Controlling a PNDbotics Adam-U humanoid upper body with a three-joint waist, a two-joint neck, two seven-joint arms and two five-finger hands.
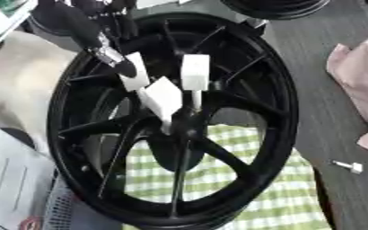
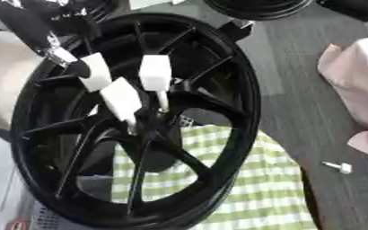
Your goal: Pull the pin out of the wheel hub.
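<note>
A grey perforated basket in view at the lower left. Wheel hub (image 1: 175,121): black, spoked, stands tilted on the grey tabletop (image 1: 328,58) over a green checked cloth (image 1: 242,188). Three white-headed pins (image 1: 163,99) stick out near its centre. Left hand (image 1: 112,54) at the upper rim; fingers' state unclear. One loose white pin (image 1: 349,166) lies on the tabletop to the right.

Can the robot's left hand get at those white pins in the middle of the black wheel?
Probably yes: the left hand reaches in from the upper left beside the white pins at the wheel hub, nothing between.
</note>
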